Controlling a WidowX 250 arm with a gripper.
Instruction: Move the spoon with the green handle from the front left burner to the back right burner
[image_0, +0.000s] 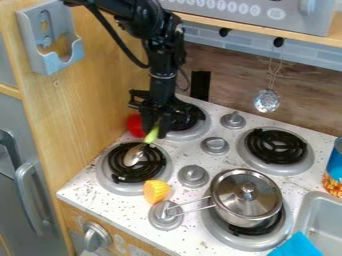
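Note:
Over the back left burner (190, 122), the gripper (155, 127) hangs down from the top edge, shut on a spoon (153, 134) by its green handle. The spoon slants down to the left, with its metal bowl (133, 156) over the front left burner (121, 172); whether the bowl touches the coil I cannot tell. Just left of the gripper and partly behind it is a red object (135, 126). A yellow-orange piece (156, 191), ridged like a cupcake liner, lies at that burner's lower right edge.
A lidded metal pot (245, 197) stands on the front right burner, its handle pointing left. Grey knobs (193, 176) stand between the burners. A wooden wall (87, 110) borders the left; a can (334, 172), sink (316, 220) and blue cloth (296, 246) are at the right.

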